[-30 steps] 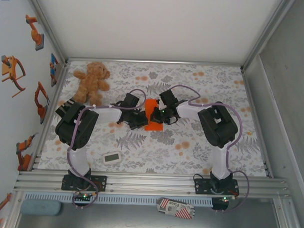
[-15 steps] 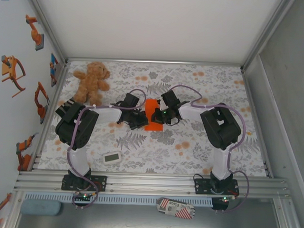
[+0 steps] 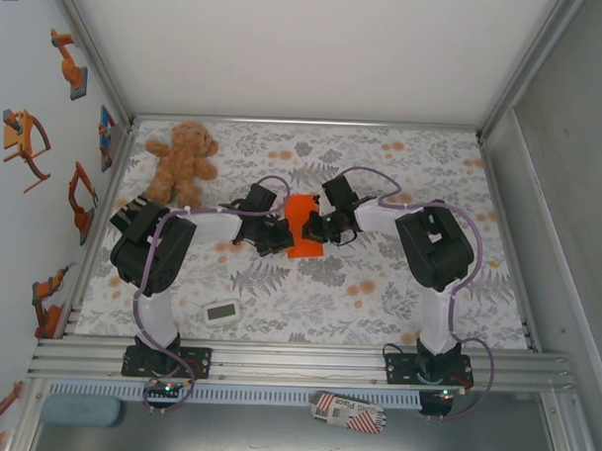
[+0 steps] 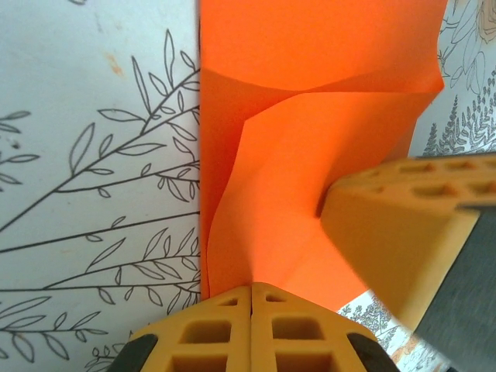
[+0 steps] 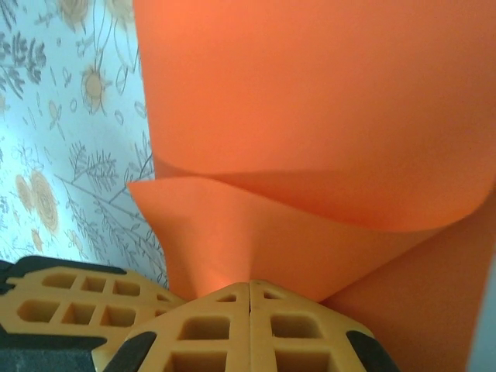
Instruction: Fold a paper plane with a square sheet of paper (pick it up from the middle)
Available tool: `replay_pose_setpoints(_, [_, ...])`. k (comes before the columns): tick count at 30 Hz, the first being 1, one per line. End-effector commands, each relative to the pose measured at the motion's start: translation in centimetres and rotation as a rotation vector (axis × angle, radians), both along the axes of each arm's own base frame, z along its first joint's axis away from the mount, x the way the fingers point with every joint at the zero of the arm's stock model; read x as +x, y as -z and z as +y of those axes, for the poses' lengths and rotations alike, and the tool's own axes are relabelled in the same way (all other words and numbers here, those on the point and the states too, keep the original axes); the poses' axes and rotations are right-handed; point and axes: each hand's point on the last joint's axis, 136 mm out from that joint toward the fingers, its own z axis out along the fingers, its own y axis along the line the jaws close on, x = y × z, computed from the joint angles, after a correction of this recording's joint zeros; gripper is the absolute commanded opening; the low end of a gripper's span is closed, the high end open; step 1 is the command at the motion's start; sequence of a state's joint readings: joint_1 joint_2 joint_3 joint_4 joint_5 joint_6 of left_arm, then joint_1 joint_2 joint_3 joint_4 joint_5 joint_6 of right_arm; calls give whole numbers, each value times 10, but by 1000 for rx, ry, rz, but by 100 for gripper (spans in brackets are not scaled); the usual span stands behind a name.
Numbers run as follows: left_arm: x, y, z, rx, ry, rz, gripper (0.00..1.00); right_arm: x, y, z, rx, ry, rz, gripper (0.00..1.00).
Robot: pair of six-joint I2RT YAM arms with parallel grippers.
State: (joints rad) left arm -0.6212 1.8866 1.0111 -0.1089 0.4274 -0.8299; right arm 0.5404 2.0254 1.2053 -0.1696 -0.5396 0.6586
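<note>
The square sheet of paper point(image 3: 301, 224) is bright orange and lies partly folded at the middle of the table, with a loose curved flap standing up. My left gripper point(image 3: 281, 237) meets it from the left. In the left wrist view the gripper point(image 4: 252, 288) is shut, pinching the sheet's point(image 4: 310, 155) near edge. My right gripper point(image 3: 314, 229) meets the sheet from the right. In the right wrist view it point(image 5: 249, 285) is shut on the lifted flap point(image 5: 310, 116). The two grippers are almost touching. A paper plane is out of view.
A brown teddy bear point(image 3: 183, 162) sits at the back left of the floral tablecloth point(image 3: 398, 288). A small white timer point(image 3: 222, 311) lies near the front left. An aluminium rail point(image 3: 296, 364) runs along the near edge, and walls close in the sides.
The right gripper has edged slightly toward the back and right with the flap, and the sheet now sits a little more tilted. The left arm has hardly moved.
</note>
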Motion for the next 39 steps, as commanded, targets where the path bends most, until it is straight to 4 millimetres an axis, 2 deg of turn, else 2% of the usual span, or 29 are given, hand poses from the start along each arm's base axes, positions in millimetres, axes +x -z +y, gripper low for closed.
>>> replay_pose_setpoints(1, [-43,58,50,251,-25,185,0,39,22,-43,-89,113,-25,0])
replay_pose_setpoints(5, [-42,60,49,252,-23,185,0,64,18,-60,-74,159,-41,0])
replay_pose_setpoints(9, [-34,50,41,224,-16,159,0,77,-8,-67,-71,170,-99,0])
replay_pose_setpoints(11, [-23,36,31,187,-8,126,0,76,-25,-69,-66,170,-131,0])
replay_pose_setpoints(13, [-8,13,16,128,-2,75,0,72,-45,-71,-47,180,-161,0])
replay_pose_setpoints(15, [6,-13,1,68,2,20,4,64,-56,-72,-26,195,-172,0])
replay_pose_setpoints(18, [24,-43,-11,4,-19,-54,14,48,-62,-75,5,229,-160,9])
replay_pose_setpoints(20, [30,-50,-13,-11,-28,-75,17,38,-62,-74,17,243,-149,15])
replay_pose_setpoints(23, [37,-46,-12,-9,-44,-75,17,26,-59,-67,25,237,-139,18])
replay_pose_setpoints(25, [43,-46,-17,-36,-47,-74,17,19,-56,-55,31,203,-128,18])
replay_pose_setpoints(28, [46,-50,-25,-57,-38,-83,16,16,-52,-34,56,156,-114,14])
replay_pose_setpoints(32, [49,-47,-22,-32,-44,-92,16,17,-44,-17,78,133,-89,11])
replay_pose_setpoints(34, [51,-41,-17,2,-45,-93,16,20,-40,-16,73,152,-72,11])
replay_pose_setpoints(39, [58,-28,-5,48,-65,-90,16,20,-31,-21,41,199,-38,20])
